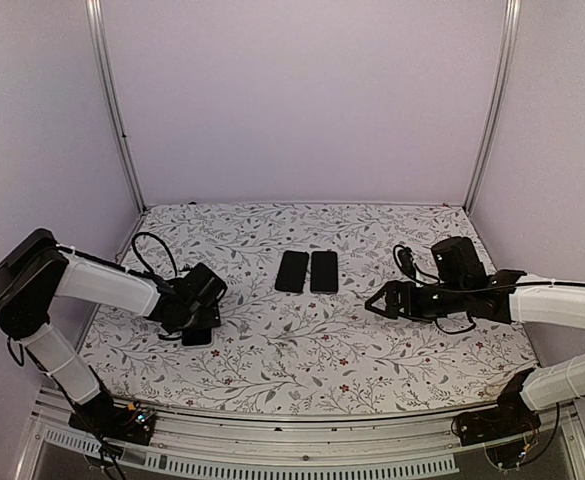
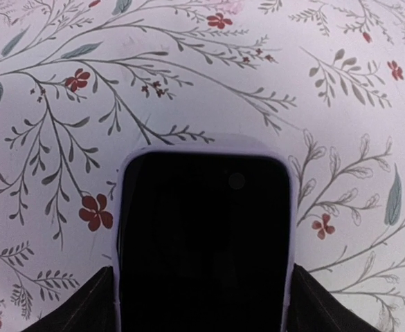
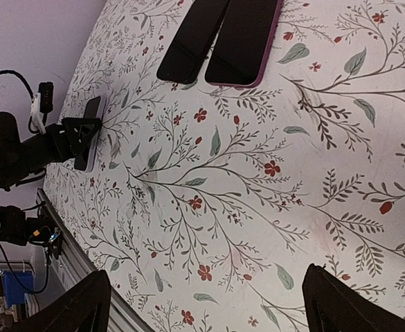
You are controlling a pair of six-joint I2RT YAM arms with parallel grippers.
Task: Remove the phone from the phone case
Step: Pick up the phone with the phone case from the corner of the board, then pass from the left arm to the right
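Observation:
A black phone (image 2: pixel 202 235) lies screen-up inside the pale lavender phone case (image 2: pixel 205 143) on the flowered cloth. My left gripper (image 2: pixel 202 304) straddles its near end, and both black fingertips (image 2: pixel 84 304) press against the case's long sides. From above, the left gripper (image 1: pixel 200 316) is low on the left side of the table, with the case (image 1: pixel 198 337) showing just under it. My right gripper (image 1: pixel 377 300) hovers open over bare cloth on the right, its fingers (image 3: pixel 77 308) wide apart with nothing between them.
Two other black phones (image 1: pixel 292 271) (image 1: pixel 324 271) lie side by side at mid-table; the right one (image 3: pixel 247 34) has a magenta rim. The table's metal front rail (image 1: pixel 302 440) runs along the near edge. White walls close off the back and sides.

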